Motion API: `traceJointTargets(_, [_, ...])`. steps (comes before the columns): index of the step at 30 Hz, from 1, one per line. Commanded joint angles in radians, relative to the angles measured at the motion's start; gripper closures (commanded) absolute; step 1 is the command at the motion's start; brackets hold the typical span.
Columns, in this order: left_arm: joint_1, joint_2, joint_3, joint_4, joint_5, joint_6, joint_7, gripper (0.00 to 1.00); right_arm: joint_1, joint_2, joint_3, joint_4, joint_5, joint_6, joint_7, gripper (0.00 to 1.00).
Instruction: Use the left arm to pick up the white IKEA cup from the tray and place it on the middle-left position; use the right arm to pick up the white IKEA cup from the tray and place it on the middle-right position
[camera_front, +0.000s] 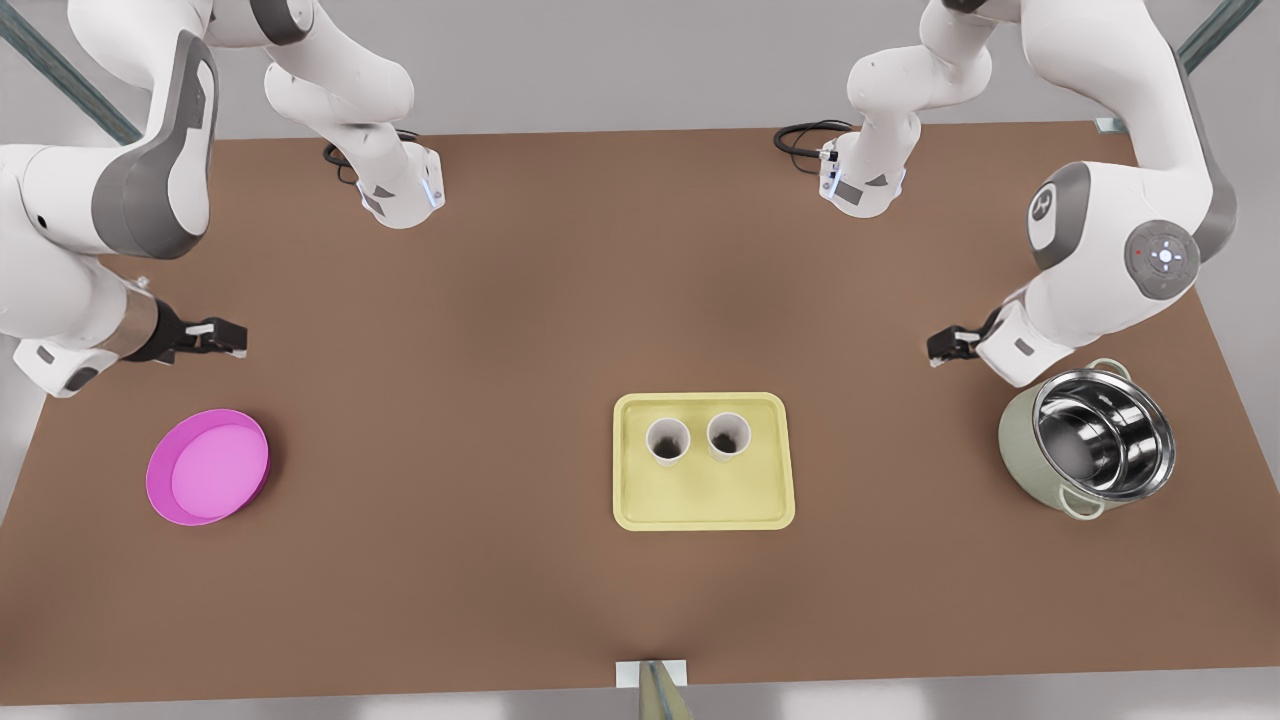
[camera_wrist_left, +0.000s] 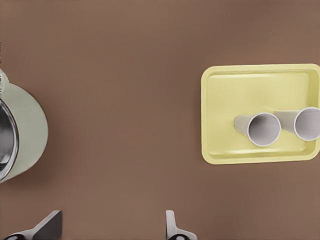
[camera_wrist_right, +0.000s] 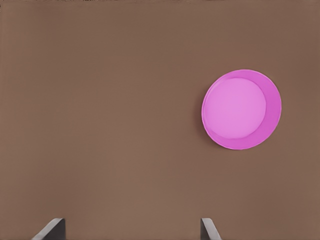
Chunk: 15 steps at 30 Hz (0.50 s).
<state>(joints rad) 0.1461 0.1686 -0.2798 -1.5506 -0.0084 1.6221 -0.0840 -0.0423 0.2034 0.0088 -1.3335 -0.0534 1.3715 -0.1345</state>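
Two white cups, cup A (camera_front: 667, 440) and cup B (camera_front: 728, 436), stand upright side by side in the far half of the yellow tray (camera_front: 703, 505), which sits on the table (camera_front: 520, 300) near the middle of its near edge. Left gripper (camera_front: 948, 347) hovers by the steel pot (camera_front: 1090, 440) near one end edge, fingers (camera_wrist_left: 47, 226) spread, nothing held. Right gripper (camera_front: 228, 337) hovers above the pink dish (camera_front: 208, 467) near the opposite end edge, fingers (camera_wrist_right: 51, 229) also spread, empty. Both grippers well apart from the tray.
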Motion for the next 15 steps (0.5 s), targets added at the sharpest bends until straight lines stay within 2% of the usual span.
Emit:
traceJointTargets(1, [-0.005,-0.006,-0.001,0.000,-0.001,0.058,-0.071,0.00,-0.001,-0.001,-0.001,0.000,0.000,0.029,-0.109,0.00])
traceJointTargets(4, [-0.059,-0.004,-0.009,-0.002,0.002,0.047,-0.122,0.00,0.030,0.036,0.014,0.002,0.000,0.069,-0.091,0.00])
traceJointTargets(8, [-0.137,-0.006,-0.015,-0.012,0.039,0.050,-0.177,0.00,0.315,0.191,0.013,0.002,0.018,0.273,0.268,0.00])
traceJointTargets(9, [-0.169,0.005,-0.015,-0.012,0.039,0.059,-0.174,0.00,0.346,0.246,0.016,0.003,0.105,0.328,0.294,0.00])
traceJointTargets(12, [-0.275,0.097,-0.015,0.003,0.041,0.147,-0.273,0.00,0.473,0.369,0.016,0.028,0.102,0.426,0.519,0.00])
traceJointTargets(14, [-0.347,0.265,-0.015,0.130,0.051,0.173,-0.408,0.00,0.539,0.448,0.014,0.074,0.101,0.506,0.653,0.00])
traceJointTargets(15, [-0.376,0.304,-0.015,0.138,0.051,0.217,-0.462,0.00,0.547,0.479,0.013,0.117,0.101,0.509,0.699,0.00])
